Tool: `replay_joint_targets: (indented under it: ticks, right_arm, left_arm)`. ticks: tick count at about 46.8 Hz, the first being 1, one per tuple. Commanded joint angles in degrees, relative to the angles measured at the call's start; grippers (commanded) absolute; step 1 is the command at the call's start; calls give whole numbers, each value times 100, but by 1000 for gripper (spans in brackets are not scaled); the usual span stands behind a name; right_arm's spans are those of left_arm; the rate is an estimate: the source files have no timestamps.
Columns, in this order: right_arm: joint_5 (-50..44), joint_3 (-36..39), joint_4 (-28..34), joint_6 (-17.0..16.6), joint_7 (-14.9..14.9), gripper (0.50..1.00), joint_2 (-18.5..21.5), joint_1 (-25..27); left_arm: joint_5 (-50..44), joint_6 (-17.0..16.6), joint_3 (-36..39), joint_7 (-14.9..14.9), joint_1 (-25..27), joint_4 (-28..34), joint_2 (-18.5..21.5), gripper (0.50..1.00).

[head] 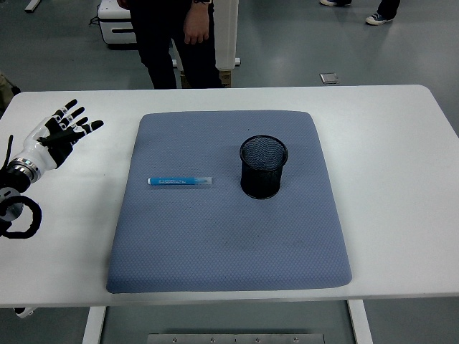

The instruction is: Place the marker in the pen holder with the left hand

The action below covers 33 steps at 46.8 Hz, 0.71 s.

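The blue marker (181, 182) lies flat on the grey mat (229, 251), just left of the upright black mesh pen holder (263, 167). Well left of the mat, the left hand (61, 132) hovers over the white table (387, 143), fingers (92, 126) spread wide, empty.

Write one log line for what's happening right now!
left hand open, off mat | marker flat on mat | pen holder upright, empty
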<state>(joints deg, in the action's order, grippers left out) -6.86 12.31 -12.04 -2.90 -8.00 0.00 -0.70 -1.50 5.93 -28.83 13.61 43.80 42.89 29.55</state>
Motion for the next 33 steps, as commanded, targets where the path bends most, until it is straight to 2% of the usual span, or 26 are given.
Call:
replay_joint_targets:
  ticks: [1,22,28,33]
  right_arm:
    - [0,0,0,0,0,1000,0,0]
    - [0,0,0,0,0,1000,0,0]
    - [0,0,0,0,0,1000,0,0]
    - [0,0,0,0,0,1000,0,0]
  left_arm:
    - [9,4,1,1,-4,0,7,1000]
    - [9,39,-8,1,14,0,68,1000]
    - [0,460,-8,1,-3,0,42,1000]
    - [-44,602,-8,1,-12,0,-2,1000]
